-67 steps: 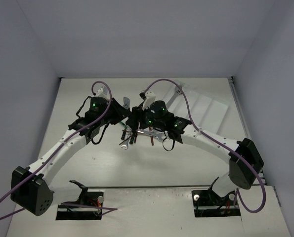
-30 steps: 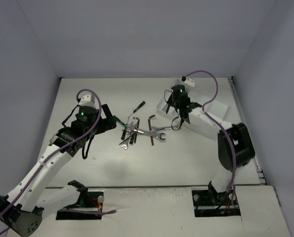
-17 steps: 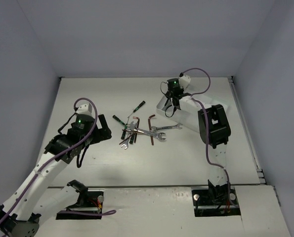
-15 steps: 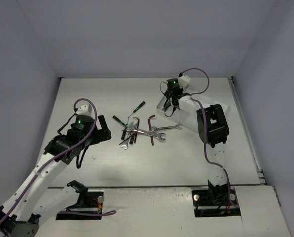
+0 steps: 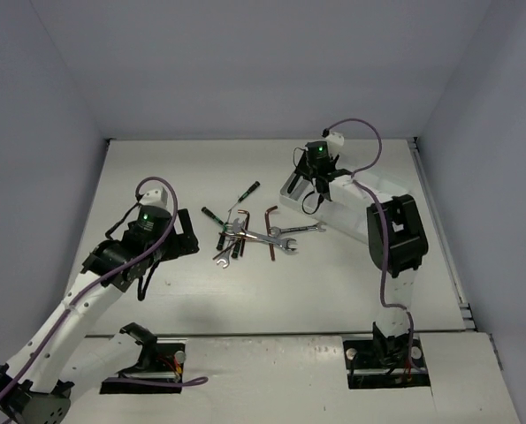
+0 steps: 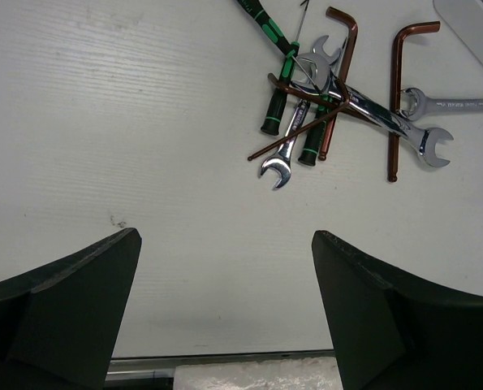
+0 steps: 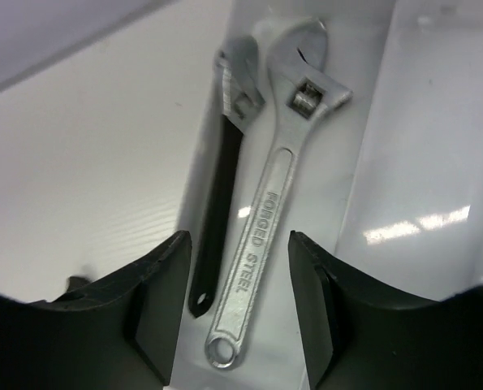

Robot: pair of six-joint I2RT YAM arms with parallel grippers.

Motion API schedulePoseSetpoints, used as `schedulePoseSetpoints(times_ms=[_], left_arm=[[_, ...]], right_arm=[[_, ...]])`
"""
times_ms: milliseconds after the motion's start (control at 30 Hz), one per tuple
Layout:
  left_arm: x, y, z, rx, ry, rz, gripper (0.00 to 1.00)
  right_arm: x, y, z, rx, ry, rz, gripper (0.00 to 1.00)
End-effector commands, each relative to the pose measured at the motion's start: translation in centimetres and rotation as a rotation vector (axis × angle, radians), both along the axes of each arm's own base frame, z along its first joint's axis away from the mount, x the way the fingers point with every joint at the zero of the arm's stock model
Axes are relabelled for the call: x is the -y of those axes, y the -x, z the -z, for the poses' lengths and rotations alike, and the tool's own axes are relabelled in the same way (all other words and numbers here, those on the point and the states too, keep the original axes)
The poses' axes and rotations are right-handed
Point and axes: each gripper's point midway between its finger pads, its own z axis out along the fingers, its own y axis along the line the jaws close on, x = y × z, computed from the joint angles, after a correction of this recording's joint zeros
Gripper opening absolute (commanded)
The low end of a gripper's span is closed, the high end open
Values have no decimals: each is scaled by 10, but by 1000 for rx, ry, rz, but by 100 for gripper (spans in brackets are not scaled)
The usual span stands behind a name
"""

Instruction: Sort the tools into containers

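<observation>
The tray (image 5: 379, 196) lies at the back right, and my right gripper (image 5: 314, 179) hovers over its left end. In the right wrist view my open right gripper (image 7: 237, 244) holds nothing. Below it, a silver adjustable wrench (image 7: 283, 175) and a black-handled adjustable wrench (image 7: 222, 191) lie side by side in the tray's outer compartment (image 7: 338, 268). A pile of tools (image 5: 245, 234) sits mid-table: open-end wrenches (image 6: 456, 104), hex keys (image 6: 395, 97) and green-and-black screwdrivers (image 6: 275, 106). My left gripper (image 6: 225, 236) is wide open over bare table, short of the pile.
A dividing wall (image 7: 371, 146) separates the wrenches' compartment from the one beside it. One screwdriver (image 5: 248, 188) lies apart, behind the pile. The table's near edge (image 6: 225, 354) shows just under the left fingers. Walls enclose the table on three sides.
The right gripper has shifted back over the tray's left end and its jaws are slightly less open. The left arm has drawn back a little from the pile, and its gripper has opened.
</observation>
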Motion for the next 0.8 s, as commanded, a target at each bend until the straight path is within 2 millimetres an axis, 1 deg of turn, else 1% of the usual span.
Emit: schedulePoseSetpoints(times_ms=[0,100,133,167,200,233,267,300,367,467,500,600,767], left_arm=[[1,-14,-19,51,-29,17,85],[3,-21,-20,45,-63,36,85],[3,-23,-16,34,-83,46,85],[4,-26,-19,37,-88,50,85],[4,-26,-19,38,-90,48,85],[4,-31,-17,30,-115,56,85],[5,-34,-16,25,-124,60,85],[6,-37,-18,27,-130,65,85],[8,-41,-22,30,-140,78,85],[10,-46,-24,34,-149,85,85],[10,-46,-25,35,-151,86,85],[10,-46,-25,34,-148,88,85],[10,-38,-20,26,-126,90,85]], right_arm=[[-31,23,-114,212,31,-280,52],[-58,74,-103,166,118,-553,59],[-78,93,-98,150,128,-661,62],[-87,106,-96,137,157,-722,63],[-83,112,-85,103,193,-745,64],[-96,135,-69,51,229,-840,65],[-104,153,-54,11,264,-909,65],[-111,168,-41,-27,286,-961,65],[-122,191,-20,-87,310,-1031,66],[-136,205,-8,-108,341,-1086,66],[-142,208,-6,-105,351,-1102,66],[-150,216,6,-150,377,-1141,63],[-157,217,24,-182,450,-1173,62]])
